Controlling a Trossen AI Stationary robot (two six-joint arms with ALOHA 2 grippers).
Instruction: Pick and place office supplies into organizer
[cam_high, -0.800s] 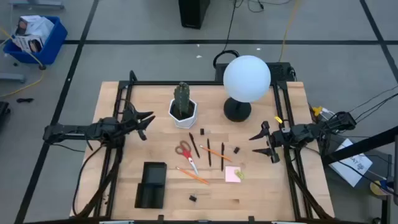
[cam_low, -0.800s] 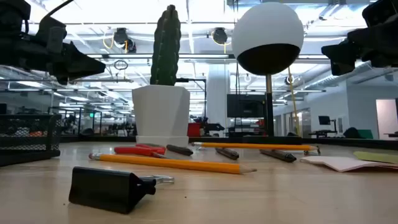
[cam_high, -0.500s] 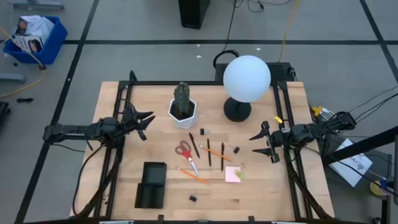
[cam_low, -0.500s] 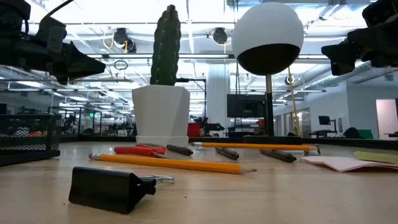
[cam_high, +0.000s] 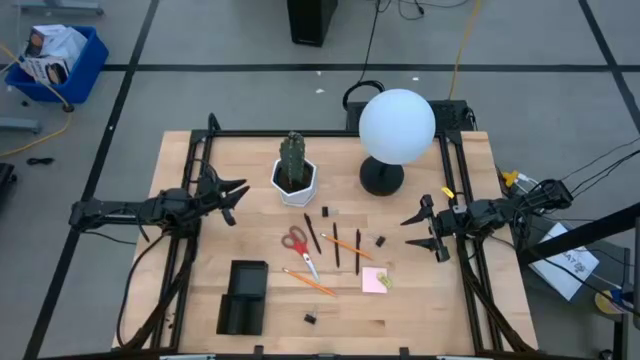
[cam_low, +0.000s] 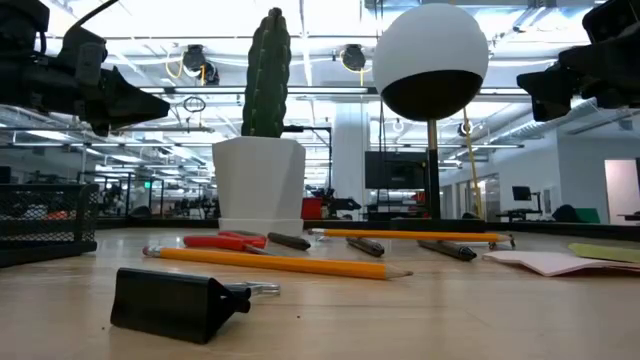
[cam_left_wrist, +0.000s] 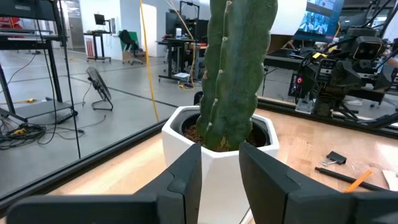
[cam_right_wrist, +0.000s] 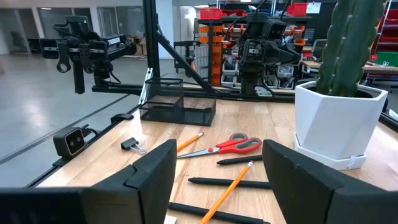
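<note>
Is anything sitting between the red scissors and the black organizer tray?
An orange pencil is. The scissors lie toward the table's middle, and the organizer sits nearer the front edge on the left arm's side, with the pencil between them.

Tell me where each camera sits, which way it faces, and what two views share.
High: overhead, straight down; both arms flank the table.
Low: tabletop height, facing the cactus; both arms above.
Left wrist: faces the cactus past the left gripper.
Right wrist: faces the scissors past the open right gripper.
All four share the cactus.
</note>
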